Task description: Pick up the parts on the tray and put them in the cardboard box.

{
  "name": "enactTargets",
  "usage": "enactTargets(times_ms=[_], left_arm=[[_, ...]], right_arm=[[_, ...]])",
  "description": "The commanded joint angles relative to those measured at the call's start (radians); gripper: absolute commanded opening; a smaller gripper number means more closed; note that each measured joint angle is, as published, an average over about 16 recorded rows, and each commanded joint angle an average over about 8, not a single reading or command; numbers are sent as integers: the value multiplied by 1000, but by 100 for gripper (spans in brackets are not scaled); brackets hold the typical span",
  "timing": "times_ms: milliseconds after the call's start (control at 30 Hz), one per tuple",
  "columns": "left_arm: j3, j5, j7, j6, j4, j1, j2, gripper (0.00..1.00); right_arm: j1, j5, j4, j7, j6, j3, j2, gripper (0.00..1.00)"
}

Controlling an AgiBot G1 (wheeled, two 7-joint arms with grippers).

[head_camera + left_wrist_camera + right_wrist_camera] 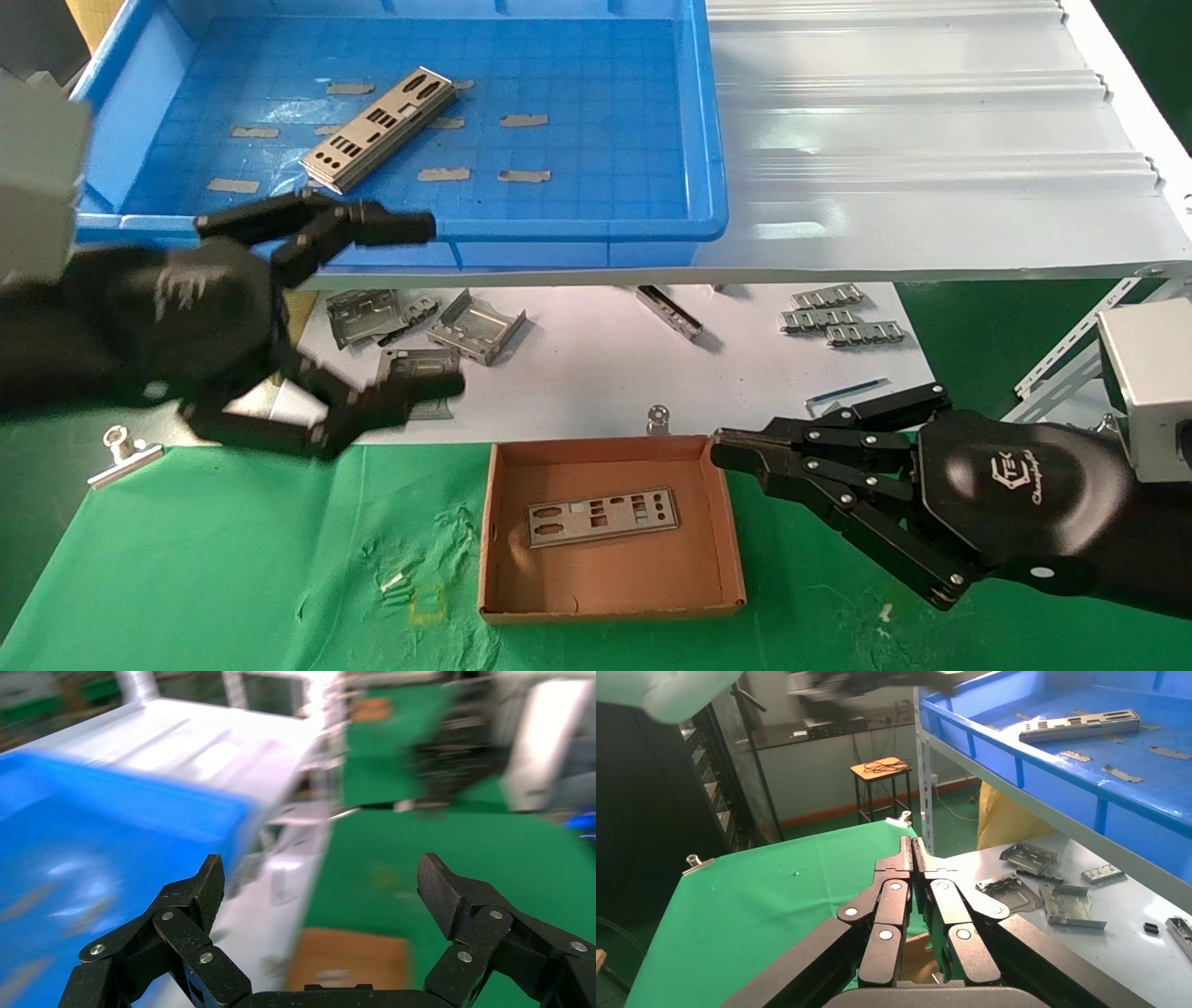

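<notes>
Head view is showing us a stack of parts lying flat on the floor of the tray (596,168), its long axis running diagonally from the near left toward the far right. We are moving the left gripper (438,303) just outside the tray's near wall with jaws spread wide and empty, so the stack lies beyond and slightly left of them. We are keeping the right gripper (722,447) clenched and empty beside the cardboard box (610,596), which is already holding another part (602,515). We judge the left arm nearer.
</notes>
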Motion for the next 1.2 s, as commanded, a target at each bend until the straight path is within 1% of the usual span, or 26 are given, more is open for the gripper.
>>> enactTargets(times_ms=[33,200,367,467,567,700,833,867,900,1100,1133,1167,1200], left_arm=[[30,70,-15,-10,57,-83,31,100],[94,216,16,-69,325,-267,155,100],[133,310,47,-165,598,-395,264,100],[148,348,62,-239,728,-441,315,100],[159,376,81,-322,823,-471,355,100],[161,390,106,-414,904,-495,391,100],[158,390,127,-454,949,-510,411,100],[158,390,131,-457,958,-513,415,100],[158,390,135,-458,966,-515,418,100],[159,391,148,-451,1007,-528,430,100],[159,391,149,-449,1012,-529,431,100],[159,392,151,-448,1018,-530,432,96],[159,392,153,-448,1022,-530,433,88]], right_arm=[[0,0,0,0,0,0,0,0],[0,0,0,0,0,0,0,0],[0,0,0,0,0,0,0,0],[0,0,0,0,0,0,0,0],[0,0,0,0,0,0,0,0],[0,0,0,0,0,0,0,0],[0,0,0,0,0,0,0,0],[0,0,0,0,0,0,0,3],[0,0,0,0,0,0,0,12],[0,0,0,0,0,0,0,87],[0,0,0,0,0,0,0,96],[0,0,0,0,0,0,0,100],[0,0,0,0,0,0,0,100]])
